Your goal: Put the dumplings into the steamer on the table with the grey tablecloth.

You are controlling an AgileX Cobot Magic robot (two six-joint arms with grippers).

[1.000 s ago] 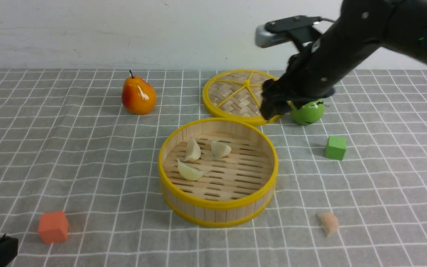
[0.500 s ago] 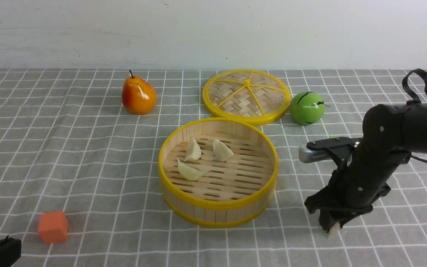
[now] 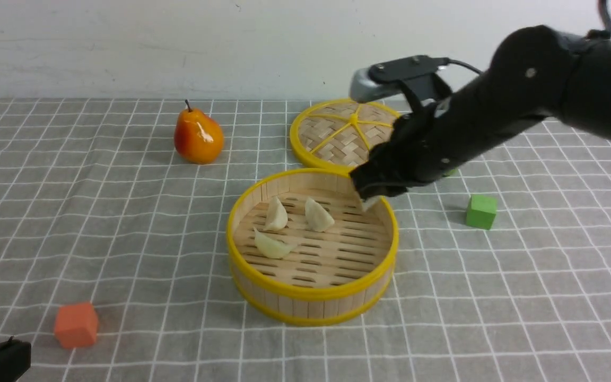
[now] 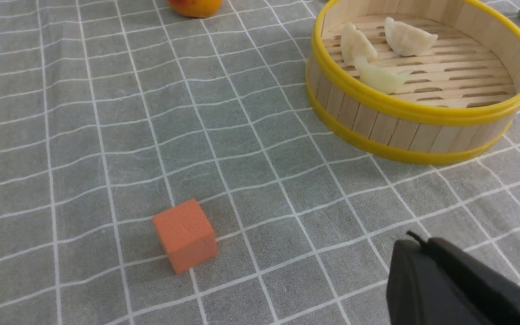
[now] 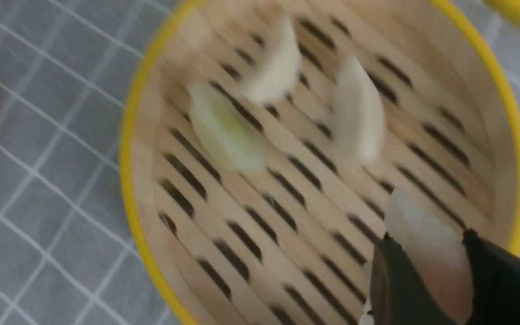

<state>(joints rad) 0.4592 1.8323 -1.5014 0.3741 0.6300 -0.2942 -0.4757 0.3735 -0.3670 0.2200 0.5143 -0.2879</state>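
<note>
I have the pinkish-white crescent toy dumpling [image 5: 427, 257] clamped between the 2 black fingers of the right gripper [image 3: 370, 199]. It hangs just above the far-right inside edge of the round bamboo-slat steamer with yellow rims [image 3: 311, 293]. The right arm reaches in from the right, forearm sloping down, gripper pointing at the slats.

3 pale cream dumplings lie in the steamer's left half: 1 [image 3: 276, 214], 1 beside it [image 3: 319, 215], and 1 slightly greenish [image 3: 271, 245] nearer me. The floor's right and near parts show bare slats.

The steamer sits on the grey white-gridded tablecloth [image 3: 125, 239] over the tabletop. The flat woven lid with yellow spokes [image 3: 332, 138] lies just behind it, partly under the arm. A green cube [image 3: 480, 211] stands well apart to the right.

The left gripper [image 4: 422, 266] hangs well above the table at the near left, near an orange cube [image 4: 184, 234]. Its fingers are together.
</note>
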